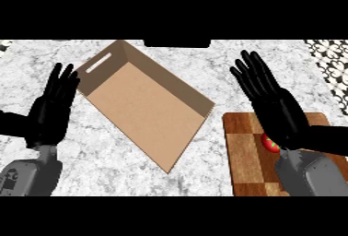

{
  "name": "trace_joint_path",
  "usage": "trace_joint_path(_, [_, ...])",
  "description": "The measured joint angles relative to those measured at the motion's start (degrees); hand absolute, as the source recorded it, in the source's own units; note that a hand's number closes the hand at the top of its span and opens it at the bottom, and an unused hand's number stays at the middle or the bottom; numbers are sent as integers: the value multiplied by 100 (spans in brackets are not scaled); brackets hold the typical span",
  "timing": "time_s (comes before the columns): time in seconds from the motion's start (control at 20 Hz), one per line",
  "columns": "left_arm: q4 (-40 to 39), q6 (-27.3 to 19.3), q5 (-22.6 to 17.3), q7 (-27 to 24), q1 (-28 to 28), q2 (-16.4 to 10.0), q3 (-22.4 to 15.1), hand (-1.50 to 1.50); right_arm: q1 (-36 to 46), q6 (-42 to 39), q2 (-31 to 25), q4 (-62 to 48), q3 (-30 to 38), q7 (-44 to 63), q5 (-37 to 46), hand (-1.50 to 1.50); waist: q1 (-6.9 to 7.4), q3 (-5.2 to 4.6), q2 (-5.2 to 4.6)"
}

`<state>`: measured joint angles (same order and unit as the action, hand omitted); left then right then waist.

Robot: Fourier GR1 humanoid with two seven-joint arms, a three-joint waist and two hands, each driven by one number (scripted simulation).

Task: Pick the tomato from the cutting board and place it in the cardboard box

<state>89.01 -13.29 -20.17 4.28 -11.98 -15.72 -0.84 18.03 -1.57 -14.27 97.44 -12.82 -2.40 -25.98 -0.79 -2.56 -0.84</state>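
Observation:
A red tomato (269, 142) lies on the wooden cutting board (245, 152) at the lower right, mostly hidden behind my right hand. My right hand (275, 103) is open with straight fingers pointing up and away, above the board's far edge and over the tomato. The open cardboard box (142, 103) sits in the middle of the counter, turned at an angle, with nothing inside. My left hand (53, 103) is open, fingers up, resting at the left of the box and apart from it.
The counter is grey-white marble (204, 60). A dark object (176, 43) sits at the far edge behind the box. A black-and-white patterned strip (329, 60) runs along the far right.

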Motion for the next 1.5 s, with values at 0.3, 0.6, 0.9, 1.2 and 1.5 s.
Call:
trace_joint_path(0.3, [87,473,668,-354,140,-666,-302,0,-132,442,-1167,229,1186,189,486,-150,-313,197,137])
trace_joint_path(0.6, [175,926,1199,-602,225,-1076,-751,0,-1123,362,-2638,-151,2104,-42,1468,-150,-388,243,126])
trace_joint_path(0.9, [48,1176,1433,-821,145,-1112,-931,0,-2105,5,-3310,-187,2542,-1238,2273,-150,-179,257,103])
trace_joint_path(1.2, [-9,1299,1572,-891,46,-1058,-981,0,-2595,-279,-3865,410,2330,-838,3140,-150,-45,248,96])
trace_joint_path(1.5, [-192,1478,1569,-914,-138,-1031,-949,0,-2518,-972,-4457,1231,1692,441,3750,-150,54,242,79])
